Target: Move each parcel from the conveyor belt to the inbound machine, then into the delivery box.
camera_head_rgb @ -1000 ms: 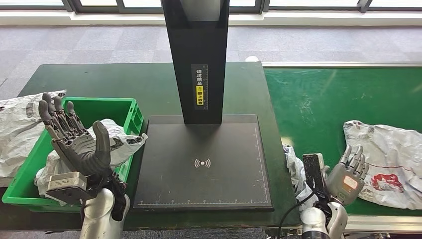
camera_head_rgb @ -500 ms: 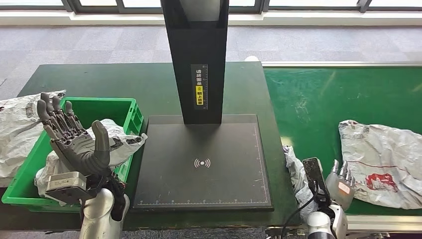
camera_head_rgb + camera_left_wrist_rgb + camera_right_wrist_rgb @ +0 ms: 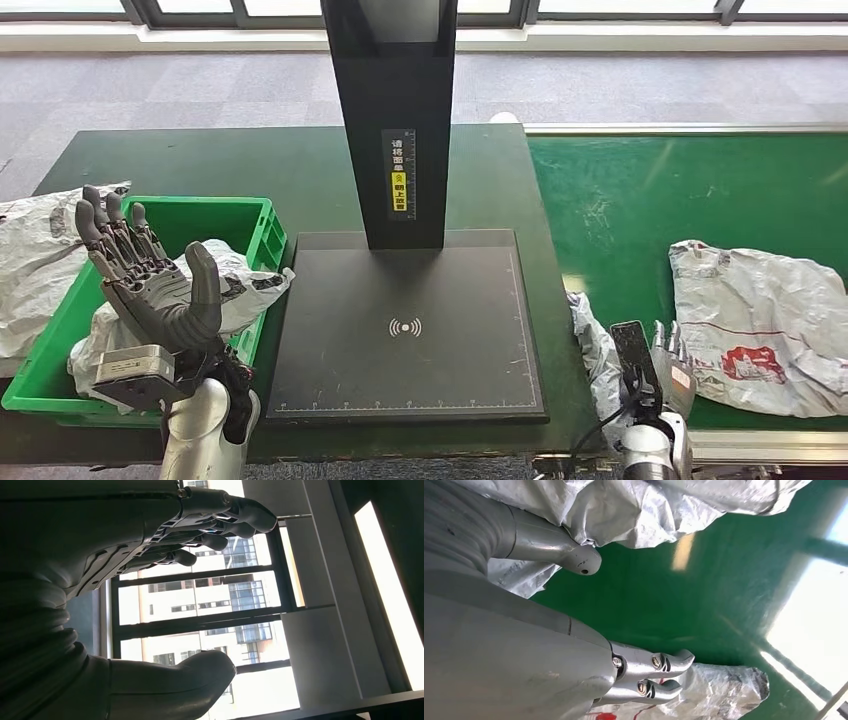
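A crumpled grey parcel (image 3: 765, 327) with a red mark lies on the green conveyor belt (image 3: 620, 200) at the right. My right hand (image 3: 672, 362) hangs low at the belt's near edge, just left of that parcel, fingers apart and holding nothing; its wrist view shows the parcel (image 3: 634, 510) beside the fingers. A smaller grey parcel (image 3: 596, 352) lies between the belt and the black scanner plate (image 3: 408, 325). My left hand (image 3: 150, 285) is raised, fingers spread and empty, over the green delivery box (image 3: 258, 222), which holds a grey parcel (image 3: 235, 280).
The black scanner column (image 3: 395, 110) rises at the plate's far edge. Another grey bag (image 3: 35, 260) lies left of the box on the dark table (image 3: 220, 160). Grey carpet and a window sill lie beyond.
The parcel on the belt has drifted left toward my right hand. My right hand has sunk lower and moved left along the belt's near edge. The left hand has stayed put.
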Robot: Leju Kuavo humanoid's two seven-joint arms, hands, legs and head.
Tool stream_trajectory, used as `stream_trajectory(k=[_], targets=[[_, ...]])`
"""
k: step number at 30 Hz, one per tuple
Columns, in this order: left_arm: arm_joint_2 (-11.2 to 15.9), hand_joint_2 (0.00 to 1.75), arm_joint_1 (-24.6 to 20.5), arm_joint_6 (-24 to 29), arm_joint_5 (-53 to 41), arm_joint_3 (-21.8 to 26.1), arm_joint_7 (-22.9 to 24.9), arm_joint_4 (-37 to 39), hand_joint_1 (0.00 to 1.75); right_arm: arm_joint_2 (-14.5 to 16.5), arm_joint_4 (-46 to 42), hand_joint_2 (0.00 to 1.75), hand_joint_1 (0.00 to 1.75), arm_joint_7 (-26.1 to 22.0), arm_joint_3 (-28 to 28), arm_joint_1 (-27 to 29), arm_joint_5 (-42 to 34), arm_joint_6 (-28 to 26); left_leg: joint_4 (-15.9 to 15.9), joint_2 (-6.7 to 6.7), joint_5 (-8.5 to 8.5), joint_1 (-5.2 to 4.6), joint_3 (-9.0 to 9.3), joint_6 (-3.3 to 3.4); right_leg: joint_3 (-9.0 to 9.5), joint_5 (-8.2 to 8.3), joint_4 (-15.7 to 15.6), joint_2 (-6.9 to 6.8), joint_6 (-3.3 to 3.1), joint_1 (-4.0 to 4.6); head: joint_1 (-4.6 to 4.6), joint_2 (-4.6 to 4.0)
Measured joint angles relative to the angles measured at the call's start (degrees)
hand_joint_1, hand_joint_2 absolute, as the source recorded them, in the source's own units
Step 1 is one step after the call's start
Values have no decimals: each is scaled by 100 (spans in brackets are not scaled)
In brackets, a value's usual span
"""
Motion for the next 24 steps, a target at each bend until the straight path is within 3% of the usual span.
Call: stream_trajectory(k=[9, 13, 18, 21, 24], targets=[[0, 175, -3, -11, -11, 1, -50, 35, 0, -76, 169, 175, 0, -867, -72, -29, -911, 745, 0, 10, 0, 0, 1, -1, -4, 3, 0, 10, -3, 6, 0, 0], [0, 175, -4, -11, -14, 1, -46, 51, 0, -36, -14, 175, 0, -1434, -81, 26, -1414, 108, 0, 3, 1, 0, -1, -1, -6, 4, 1, 7, -4, 5, 0, 0], [0, 175, -5, -9, -40, 0, -19, 51, 0, 292, -1233, 175, 0, -1588, -84, 344, -2120, -900, 0, -5, 0, 1, -4, -2, -6, 1, 4, 1, -3, 4, 0, 0], [0, 175, -5, -3, -49, 1, -4, 51, 0, 431, -1804, 175, 0, -1594, -84, 497, -2319, -1029, 0, -1, -2, 0, -5, -4, -7, 0, 4, 4, -3, 1, 0, 0], [0, 175, -6, 0, -66, 0, 4, 50, 0, 512, -2046, 175, 0, -1594, -84, 557, -2521, -746, 0, 0, -3, 0, -5, -3, -7, 0, 3, 4, -2, 0, 0, 0]])
